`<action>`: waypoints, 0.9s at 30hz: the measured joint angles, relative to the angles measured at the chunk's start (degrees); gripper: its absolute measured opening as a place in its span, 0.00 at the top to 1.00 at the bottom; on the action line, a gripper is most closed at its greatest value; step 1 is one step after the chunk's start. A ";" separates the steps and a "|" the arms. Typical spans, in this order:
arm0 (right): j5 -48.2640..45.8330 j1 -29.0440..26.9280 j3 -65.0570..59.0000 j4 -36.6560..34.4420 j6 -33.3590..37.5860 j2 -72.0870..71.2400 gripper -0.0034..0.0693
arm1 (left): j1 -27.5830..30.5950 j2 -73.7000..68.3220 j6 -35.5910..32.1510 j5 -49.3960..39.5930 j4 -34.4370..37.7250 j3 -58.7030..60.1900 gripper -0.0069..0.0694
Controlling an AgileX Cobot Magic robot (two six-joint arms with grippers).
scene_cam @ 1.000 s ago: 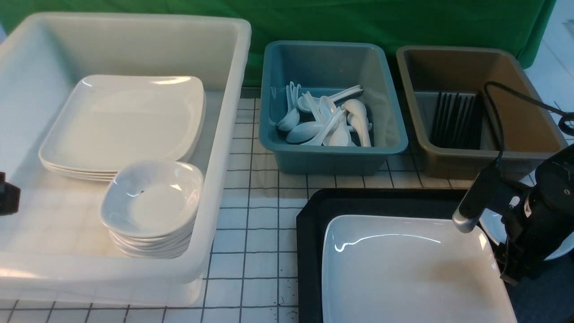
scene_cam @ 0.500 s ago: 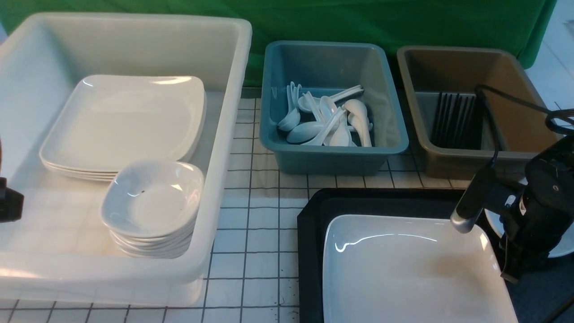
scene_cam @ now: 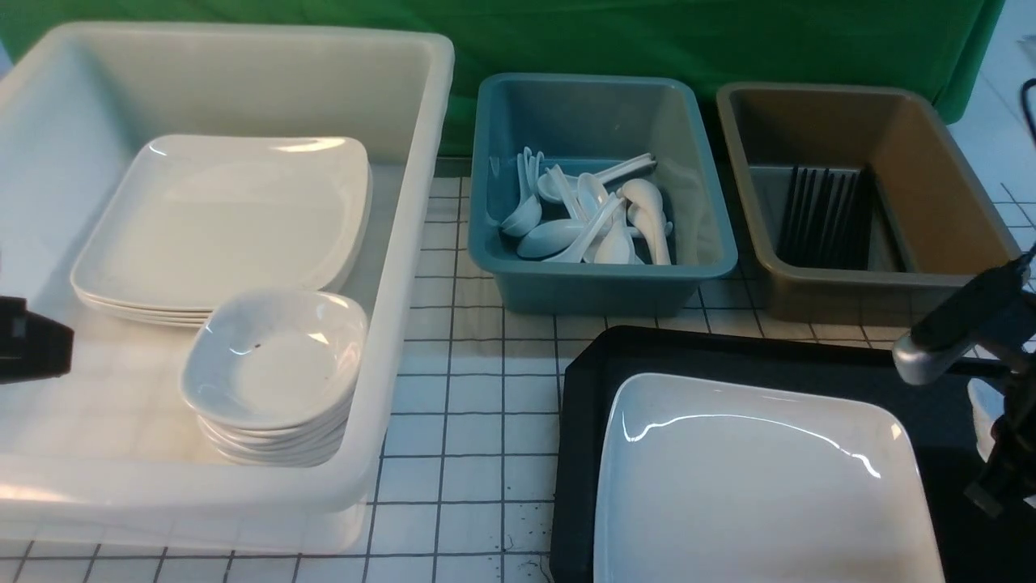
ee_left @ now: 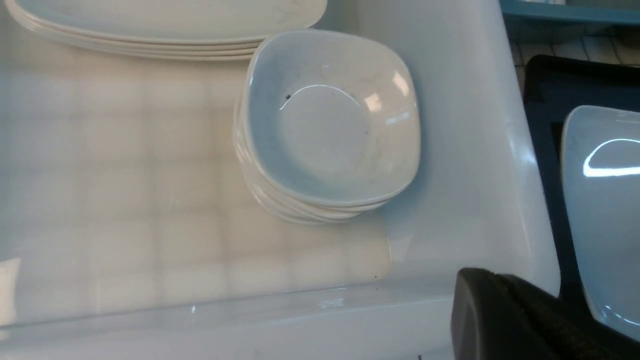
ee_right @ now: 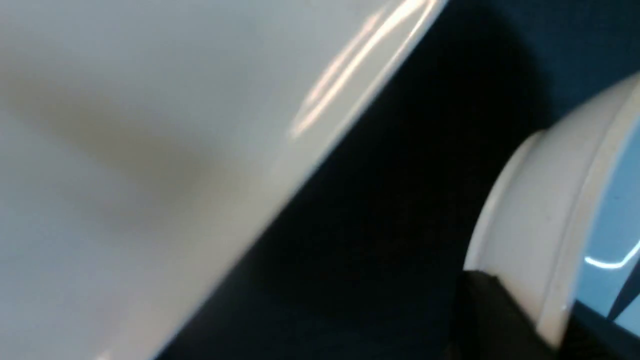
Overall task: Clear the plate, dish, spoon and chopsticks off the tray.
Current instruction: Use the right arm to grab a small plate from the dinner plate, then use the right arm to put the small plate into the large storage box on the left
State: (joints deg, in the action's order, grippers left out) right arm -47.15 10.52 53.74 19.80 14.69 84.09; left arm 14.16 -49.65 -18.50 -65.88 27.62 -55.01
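The plate [scene_cam: 761,486] lies flat on the tray [scene_cam: 712,356] and fills most of its near part. The tray sits at the table's [scene_cam: 469,389] near right. The dish [scene_cam: 983,413] is held tilted above the tray just beside the plate's right edge, apart from it, and mostly hidden behind the right arm in the front view. The right gripper [ee_right: 560,325] is raised with that dish. In the blurred wrist view one black finger [ee_right: 495,320] rests against the outside of the dish's wall and a dark shape sits inside the rim, so it seems to be clamped on the dish.

The left gripper [ee_left: 495,300] hangs over the left side of the white tub [scene_cam: 405,243], its jaws pressed together on nothing. In that tub are a plate stack [scene_cam: 218,219] at the back and a dish stack [scene_cam: 275,372] in front of it. Behind the tray stand a blue tub [scene_cam: 599,291] holding spoons [scene_cam: 591,227] and, to its right, a brown tub [scene_cam: 931,162] holding black sticks [scene_cam: 821,214].
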 joint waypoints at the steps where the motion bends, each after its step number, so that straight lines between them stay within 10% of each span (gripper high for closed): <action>1: -1.33 0.00 -0.01 -2.78 -0.26 -4.11 0.84 | 0.00 0.00 -0.61 0.14 0.89 0.00 0.90; 10: -1.38 -0.01 3.93 -30.97 8.73 -20.41 0.84 | 0.00 0.00 -0.91 2.54 1.17 0.00 0.90; 13: -1.75 1.90 7.37 -59.54 26.21 -20.49 0.84 | 0.00 0.00 -0.85 6.93 -1.19 0.00 0.89; 16: -2.03 8.72 9.91 -73.36 36.48 -17.44 0.84 | 0.00 0.00 2.31 8.92 -3.97 0.00 0.89; 22: 3.17 27.29 21.30 -72.85 41.16 -4.69 0.84 | 0.00 0.00 4.08 9.13 -5.20 0.00 0.89; 27: 7.93 39.19 36.93 -57.50 41.46 11.37 0.84 | 0.00 0.46 7.46 12.73 -7.08 0.00 0.88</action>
State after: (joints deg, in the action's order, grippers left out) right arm -39.22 49.71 90.68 -37.70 56.14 95.47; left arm 14.16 -49.19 -11.03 -53.14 20.54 -55.01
